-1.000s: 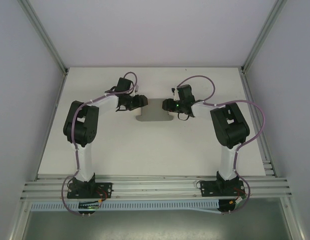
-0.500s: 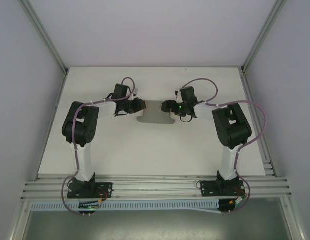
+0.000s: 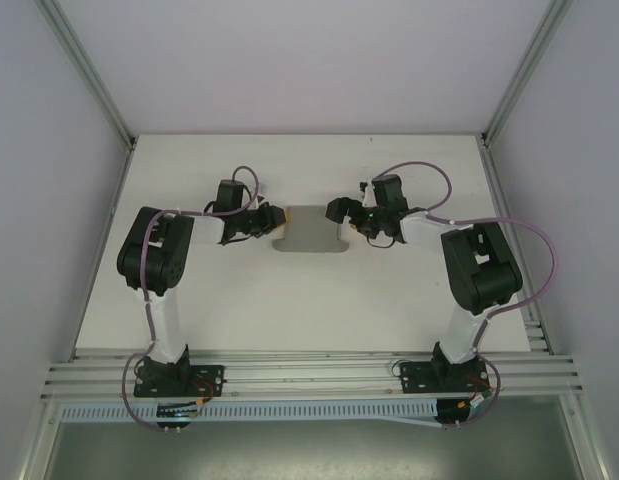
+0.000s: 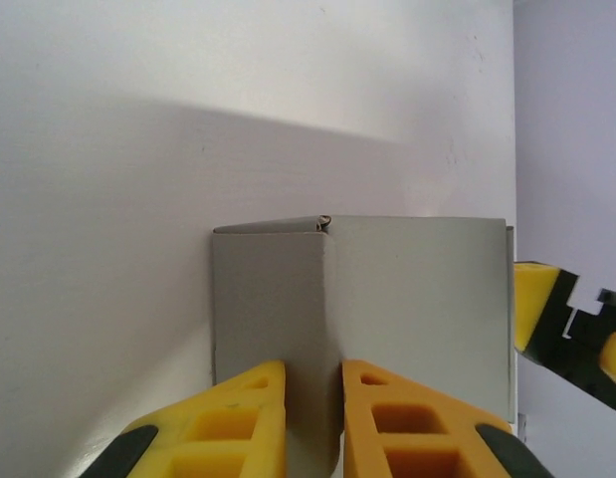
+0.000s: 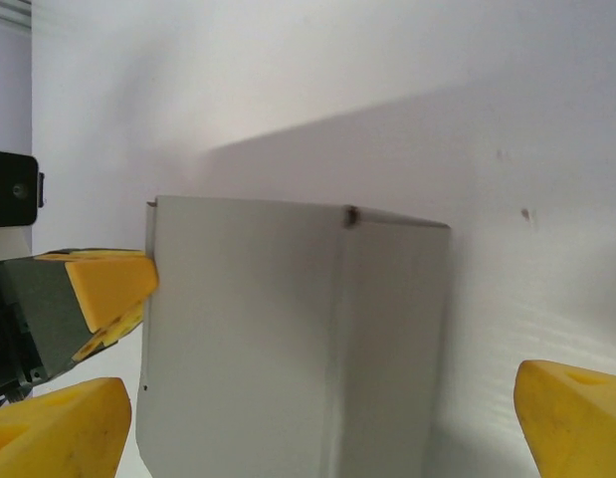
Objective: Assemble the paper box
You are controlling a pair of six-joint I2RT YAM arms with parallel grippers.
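The paper box (image 3: 309,229) lies on the white table as a small grey rectangular box, mid-table between the two arms. My left gripper (image 3: 275,218) is at the box's left end. In the left wrist view the left gripper (image 4: 312,376) has its yellow fingers (image 4: 238,418) pressed on a raised grey fold of the paper box (image 4: 417,299). My right gripper (image 3: 339,212) is at the box's right end. In the right wrist view the right gripper (image 5: 317,398) stands wide open, its fingers (image 5: 576,418) on either side of the paper box (image 5: 248,339) without pressing it.
The white table (image 3: 289,300) is walled in by pale panels at the left, right and back. Aluminium rails (image 3: 309,375) carrying the arm bases run along the near edge. Purple cables loop off both wrists.
The left gripper has come down to the box's left end and closed on its fold. The right gripper has opened wide and its arm has swung out to the right.
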